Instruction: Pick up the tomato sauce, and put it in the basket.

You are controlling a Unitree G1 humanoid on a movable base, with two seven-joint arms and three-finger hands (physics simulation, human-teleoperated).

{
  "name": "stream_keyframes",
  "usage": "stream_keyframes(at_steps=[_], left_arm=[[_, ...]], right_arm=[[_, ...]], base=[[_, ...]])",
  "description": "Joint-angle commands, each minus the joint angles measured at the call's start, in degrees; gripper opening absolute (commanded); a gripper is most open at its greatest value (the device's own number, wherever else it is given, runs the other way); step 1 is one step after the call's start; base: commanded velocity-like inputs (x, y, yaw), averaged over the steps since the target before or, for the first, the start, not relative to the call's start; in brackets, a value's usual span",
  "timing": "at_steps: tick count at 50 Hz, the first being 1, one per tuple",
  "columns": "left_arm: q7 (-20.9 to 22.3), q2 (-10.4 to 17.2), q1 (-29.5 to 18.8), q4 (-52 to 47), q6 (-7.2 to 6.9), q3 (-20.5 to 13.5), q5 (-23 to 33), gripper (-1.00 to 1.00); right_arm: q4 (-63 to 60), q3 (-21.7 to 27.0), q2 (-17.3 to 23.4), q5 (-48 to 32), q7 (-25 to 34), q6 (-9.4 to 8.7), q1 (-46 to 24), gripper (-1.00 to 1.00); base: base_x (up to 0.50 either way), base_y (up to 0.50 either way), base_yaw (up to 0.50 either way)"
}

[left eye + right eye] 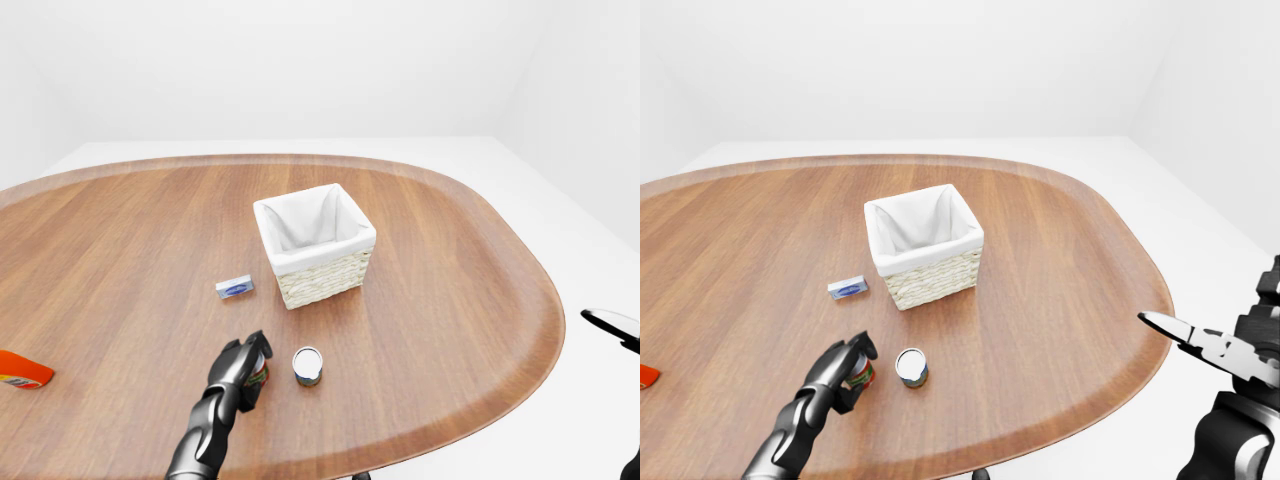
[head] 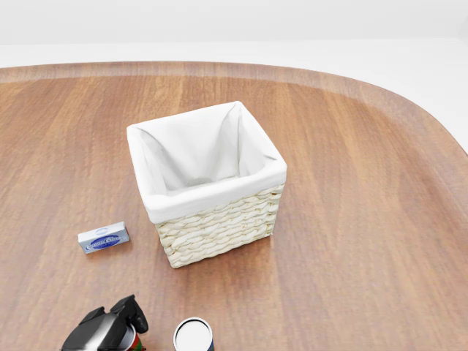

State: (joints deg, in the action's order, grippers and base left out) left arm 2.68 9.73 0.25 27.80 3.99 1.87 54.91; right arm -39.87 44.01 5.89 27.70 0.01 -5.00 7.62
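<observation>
The left hand (image 1: 843,368) is wrapping its fingers around the tomato sauce can (image 1: 861,373), which is standing on the bench (image 1: 450,300) near its front edge, just left of a second can (image 1: 307,366). The lined basket (image 1: 315,243) is sitting farther away, with a small blue box (image 1: 234,288) to its left. The right hand (image 1: 1200,342) is hovering off the bench's right edge with fingers spread, grasping nothing.

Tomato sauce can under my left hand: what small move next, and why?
Probably lift it straight up. The left hand has its fingers wrapped round the tomato sauce can, which appears to be standing on the table beside a white-topped can. The basket sits farther up the view with its opening clear, so height comes first.
</observation>
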Motion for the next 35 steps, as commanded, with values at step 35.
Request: stream_keyframes(at_steps=[35], left_arm=[[-1.6, 0.7, -69.9, 9.4, -8.99, -2.2, -4.6, -1.0]], right_arm=[[0.5, -1.4, -0.4, -1.0, 0.1, 0.0, -0.1, 1.0]], base=[[0.0, 0.0, 0.0]])
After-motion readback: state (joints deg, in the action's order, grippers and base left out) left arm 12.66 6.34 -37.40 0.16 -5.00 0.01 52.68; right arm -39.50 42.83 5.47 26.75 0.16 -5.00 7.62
